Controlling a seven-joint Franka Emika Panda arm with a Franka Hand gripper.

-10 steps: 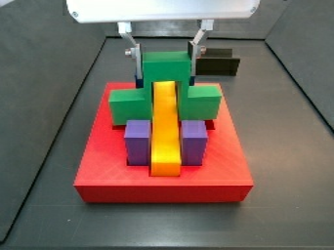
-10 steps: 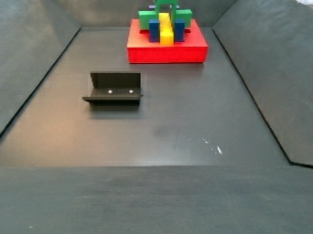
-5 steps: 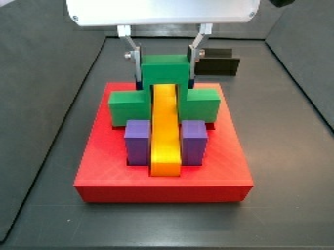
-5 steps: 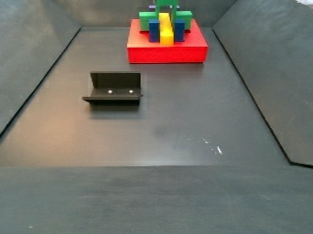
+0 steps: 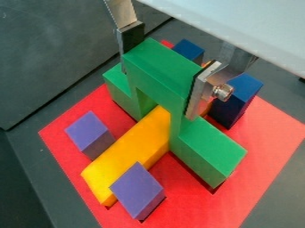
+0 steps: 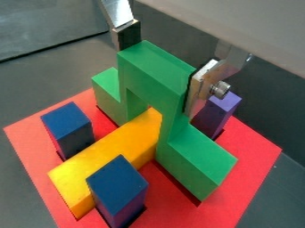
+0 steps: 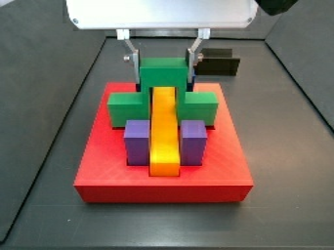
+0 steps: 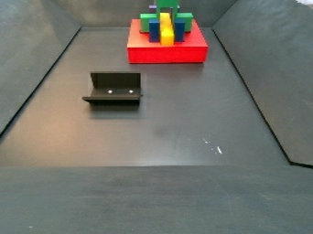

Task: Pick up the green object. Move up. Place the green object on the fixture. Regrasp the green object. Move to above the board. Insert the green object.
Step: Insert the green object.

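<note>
Gripper (image 5: 163, 67) over the board (image 5: 256, 191), jaws clamped on the green object's (image 5: 161, 85) stem for steady seating. Straddles the yellow bar (image 5: 131, 151), seemingly nearly inserted

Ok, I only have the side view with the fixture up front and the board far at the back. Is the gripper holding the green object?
Observer: It looks so. In a wrist view the gripper has its silver fingers flat against both sides of the raised middle of the green object.
Operator: Is it down on the board?
Observer: In a side view its arms sit low on the board, bridging the yellow bar.
Operator: Anything crowding it?
Observer: Purple blocks flank the bar; a wrist view shows them apart from the green arms.
</note>
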